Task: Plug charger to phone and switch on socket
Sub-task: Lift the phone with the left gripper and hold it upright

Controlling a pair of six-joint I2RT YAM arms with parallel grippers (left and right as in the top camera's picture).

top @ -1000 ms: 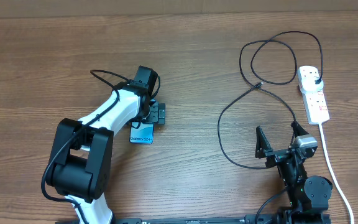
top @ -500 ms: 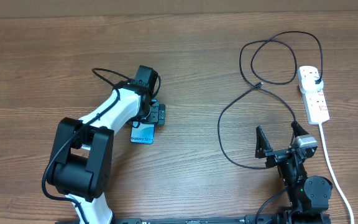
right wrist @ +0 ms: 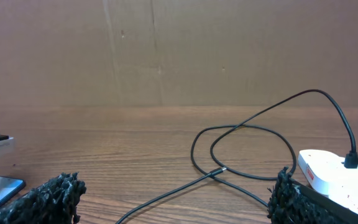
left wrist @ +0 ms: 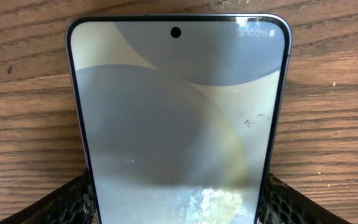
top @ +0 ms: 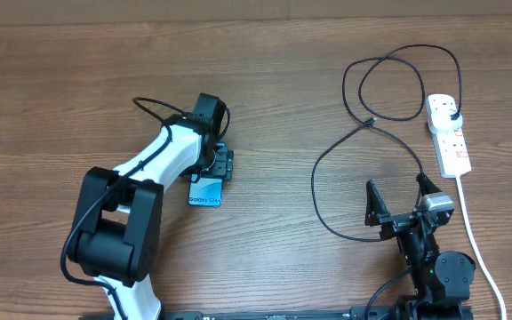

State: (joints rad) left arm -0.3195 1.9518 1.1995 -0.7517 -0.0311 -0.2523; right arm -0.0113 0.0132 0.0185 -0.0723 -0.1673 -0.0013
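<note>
Left gripper [top: 223,164] is clamped on the phone [left wrist: 179,124] by its long edges, well left of the socket [top: 449,133], prob. to steady it for plugging. Right gripper [top: 395,187] sits spread wide & empty near the socket; the charger [top: 314,178] loops just left of it, plug end seated in the socket.

Lit phone [top: 205,193] lies flat, left; black charger [top: 314,182] loops beside socket [top: 450,142]

Overhead looks straight down on the whole table [top: 265,71]. Left wrist sits close over the phone [left wrist: 179,124]. Right wrist looks low across toward the socket [right wrist: 325,169], and overhead shows both.
</note>
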